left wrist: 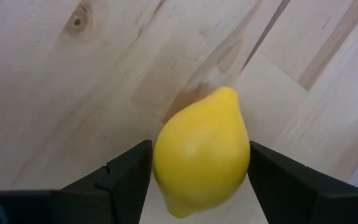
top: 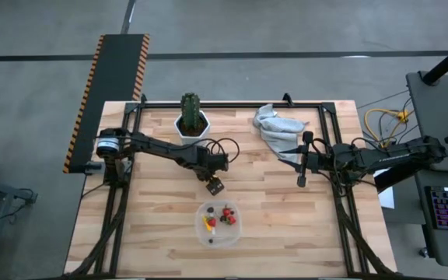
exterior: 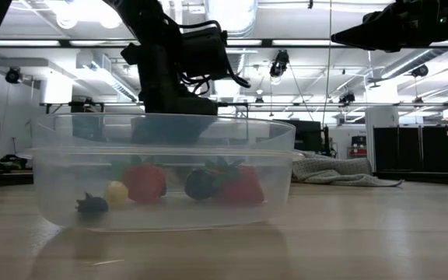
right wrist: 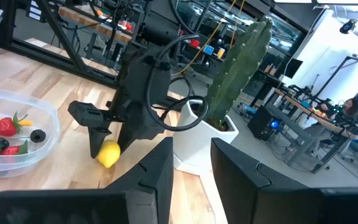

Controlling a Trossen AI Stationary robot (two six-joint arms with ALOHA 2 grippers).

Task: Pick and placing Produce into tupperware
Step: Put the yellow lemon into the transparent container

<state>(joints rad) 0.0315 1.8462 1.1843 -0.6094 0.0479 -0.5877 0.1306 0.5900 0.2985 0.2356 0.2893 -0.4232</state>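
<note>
Overhead, left gripper (left wrist: 201,180) straddles lemon (left wrist: 202,151) beside tupperware (top: 217,223).

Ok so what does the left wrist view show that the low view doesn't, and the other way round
Only the left wrist view: the lemon between the left gripper's two dark fingers, with bare wooden table beneath.

Only the low view: the tupperware on the table, holding two red strawberry pieces, dark berries and a small yellow piece, plus a grey cloth behind it and the room beyond.

Both share: the wooden table surface and the left arm's hardware; the low view shows that arm above the tupperware, its fingers hidden.
</note>
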